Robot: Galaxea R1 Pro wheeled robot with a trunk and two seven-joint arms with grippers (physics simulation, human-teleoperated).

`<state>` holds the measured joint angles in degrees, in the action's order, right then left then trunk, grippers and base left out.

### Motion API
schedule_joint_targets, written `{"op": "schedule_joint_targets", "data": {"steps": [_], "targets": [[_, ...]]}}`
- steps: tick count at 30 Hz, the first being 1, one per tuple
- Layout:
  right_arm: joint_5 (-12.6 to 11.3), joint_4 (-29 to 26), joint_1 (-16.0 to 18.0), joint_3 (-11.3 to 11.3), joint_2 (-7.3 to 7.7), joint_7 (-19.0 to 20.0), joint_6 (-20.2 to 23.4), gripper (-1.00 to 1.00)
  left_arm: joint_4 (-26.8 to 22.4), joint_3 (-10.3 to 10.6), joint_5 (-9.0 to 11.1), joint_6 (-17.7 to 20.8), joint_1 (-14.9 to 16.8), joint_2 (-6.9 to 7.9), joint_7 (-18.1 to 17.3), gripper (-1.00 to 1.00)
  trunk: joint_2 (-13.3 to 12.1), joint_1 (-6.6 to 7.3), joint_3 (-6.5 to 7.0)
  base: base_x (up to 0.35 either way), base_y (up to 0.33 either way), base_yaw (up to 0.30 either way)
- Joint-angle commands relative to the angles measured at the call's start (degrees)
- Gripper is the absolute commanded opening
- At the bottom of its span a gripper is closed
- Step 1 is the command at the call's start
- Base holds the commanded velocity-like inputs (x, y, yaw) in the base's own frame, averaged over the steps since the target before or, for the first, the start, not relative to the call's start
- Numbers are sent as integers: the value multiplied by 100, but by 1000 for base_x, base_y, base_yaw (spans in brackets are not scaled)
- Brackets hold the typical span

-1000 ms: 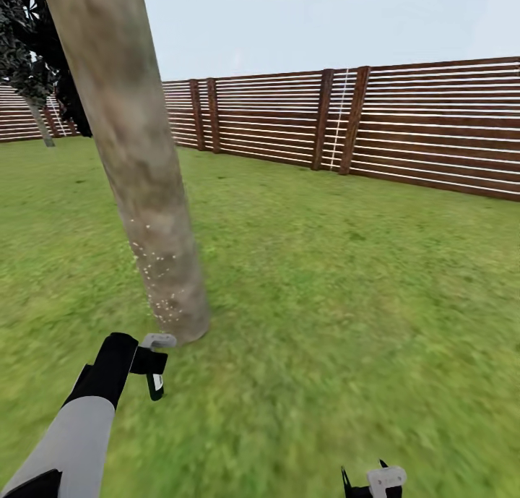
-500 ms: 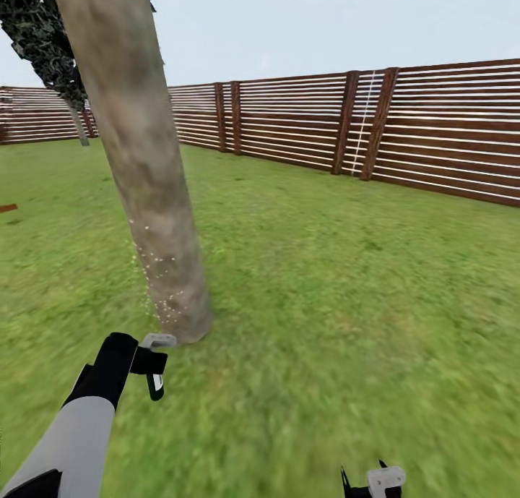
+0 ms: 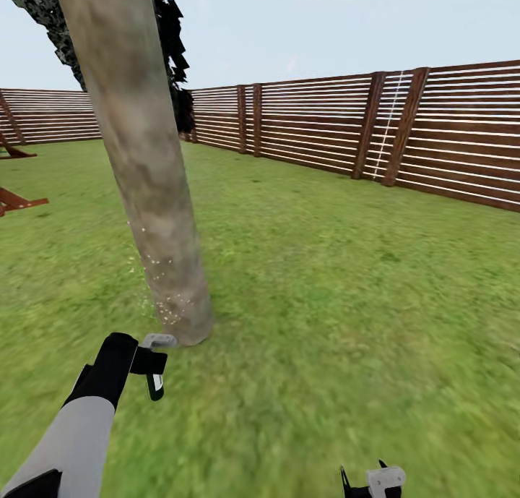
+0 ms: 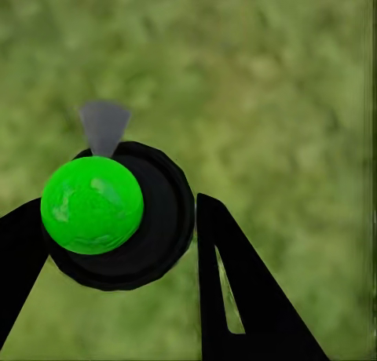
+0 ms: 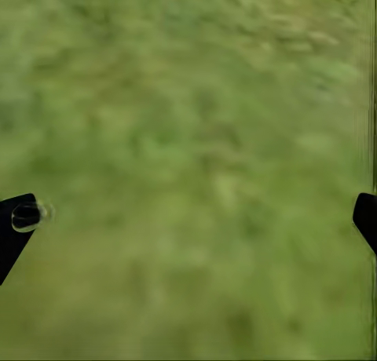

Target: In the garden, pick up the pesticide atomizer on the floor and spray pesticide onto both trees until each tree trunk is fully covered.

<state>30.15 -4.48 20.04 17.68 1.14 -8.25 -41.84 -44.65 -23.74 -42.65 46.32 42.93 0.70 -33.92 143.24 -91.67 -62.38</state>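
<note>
Black pesticide atomizer (image 4: 118,216) upright; leaning tree trunk (image 3: 148,187) pesticide (image 3: 165,295)-speckled low.

Leaning tree trunk (image 3: 148,187) just ahead of left pincer (image 3: 153,364); open grass (image 3: 347,295) rightward.

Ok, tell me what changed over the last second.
The camera swung, so the fence slid right in the head view and red-brown wooden pieces came in at left. The left tool still grips the pesticide atomizer by the speckled tree trunk. The right tool stays open.

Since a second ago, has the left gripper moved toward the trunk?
No. The left gripper sits at the same spot just short of the trunk base; the fence shifted because the camera turned.
</note>
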Motion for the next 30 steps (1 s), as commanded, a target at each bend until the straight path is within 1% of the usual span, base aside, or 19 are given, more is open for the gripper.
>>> {"op": "schedule_joint_targets", "data": {"steps": [1,8,13,21,28,30], "targets": [[0,0,0,4,0,4,0,100,0,0,2,0,3,0,0,-100,0,0,0,114,-268,4],[0,0,0,0,-1,5,0,100,0,-2,2,0,2,0,0,-100,0,0,0,114,-268,18],[0,0,0,-2,-9,1,0,100,0,-1,2,0,1,0,0,-100,0,0,0,84,-268,248],[0,0,0,-2,-9,6,0,100,0,-6,2,0,4,0,0,-100,0,0,0,4,-271,273],[0,0,0,-2,-9,4,0,100,0,-8,2,0,3,0,0,-100,0,0,0,0,-272,49],[0,0,0,-2,-9,1,0,100,0,-8,2,0,4,0,0,-100,0,0,0,0,-272,205]]}}
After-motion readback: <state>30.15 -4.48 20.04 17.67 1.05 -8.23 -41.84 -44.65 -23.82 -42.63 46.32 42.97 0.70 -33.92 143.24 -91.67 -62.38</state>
